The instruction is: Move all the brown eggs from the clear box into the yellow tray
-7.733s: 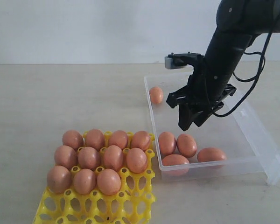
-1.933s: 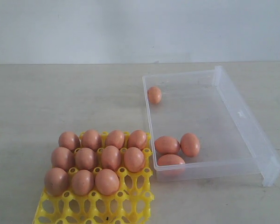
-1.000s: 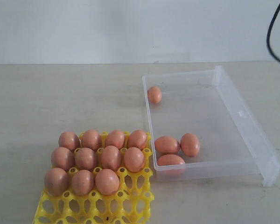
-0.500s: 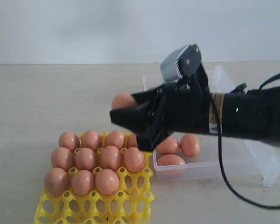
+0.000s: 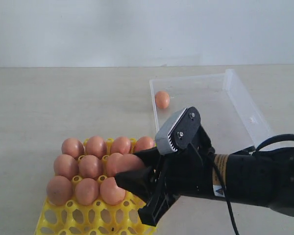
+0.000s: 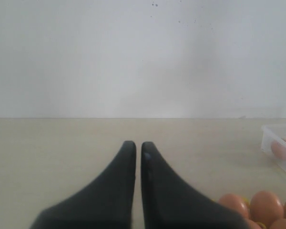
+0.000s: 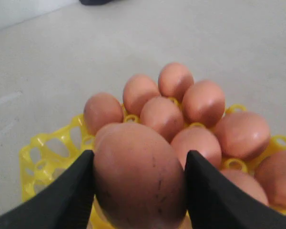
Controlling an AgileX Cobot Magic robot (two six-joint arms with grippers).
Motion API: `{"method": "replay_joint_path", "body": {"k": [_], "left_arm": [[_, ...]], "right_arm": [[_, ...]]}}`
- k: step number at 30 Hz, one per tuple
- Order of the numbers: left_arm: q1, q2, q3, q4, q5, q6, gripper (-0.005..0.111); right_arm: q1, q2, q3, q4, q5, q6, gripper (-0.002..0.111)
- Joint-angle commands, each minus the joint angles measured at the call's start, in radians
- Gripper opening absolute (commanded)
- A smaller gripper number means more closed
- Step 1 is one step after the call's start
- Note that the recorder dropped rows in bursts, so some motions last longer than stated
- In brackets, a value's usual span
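One egg (image 7: 136, 181) in hand (image 7: 140, 160), label (image 5: 217, 190) illegible

You see a pale beige bench (image 5: 63, 98). Directly on it sit the yellow tray (image 5: 54, 221) at the front and the clear box (image 5: 235, 90) farther back, to its right.

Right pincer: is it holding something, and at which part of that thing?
Yes. The right pincer holds one smooth orange-brown egg, a black finger pressed on each opposite side of its middle, above the bright yellow plastic egg tray.
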Motion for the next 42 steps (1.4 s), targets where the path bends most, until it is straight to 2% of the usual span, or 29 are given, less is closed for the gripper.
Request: {"method": "replay_joint_path", "body": {"k": [1,6,10,20,24,28,36,40,42], "left_arm": [[0.003,-0.003,0.004,0.000,0.001,0.003,0.004],[0.003,-0.003,0.004,0.000,0.001,0.003,0.004],[0.003,-0.003,0.004,0.000,0.001,0.003,0.004],[0.003,-0.003,0.004,0.000,0.001,0.003,0.004],[0.003,-0.003,0.004,0.000,0.001,0.003,0.004],[0.003,-0.003,0.004,0.000,-0.004,0.003,0.004],[0.003,-0.003,0.004,0.000,-0.004,0.003,0.004],[0.003,-0.003,0.004,0.000,-0.004,0.003,0.004],[0.003,-0.003,0.004,0.000,-0.004,0.003,0.004]], "right_arm": [[0.002,0.103,0.005,0.008,-0.138,0.032,0.000],[0.002,0.107,0.005,0.019,-0.117,0.021,0.000],[0.002,0.111,0.005,0.021,0.030,-0.006,0.000],[0.002,0.112,0.005,0.074,0.093,-0.040,0.001],[0.002,0.112,0.005,0.084,0.095,-0.056,0.013],[0.002,0.112,0.005,0.084,0.097,-0.069,0.033],[0.002,0.112,0.005,0.084,0.097,-0.069,0.045],[0.002,0.112,0.005,0.082,0.097,-0.069,0.058],[0.002,0.112,0.005,0.082,0.097,-0.069,0.060]]}}
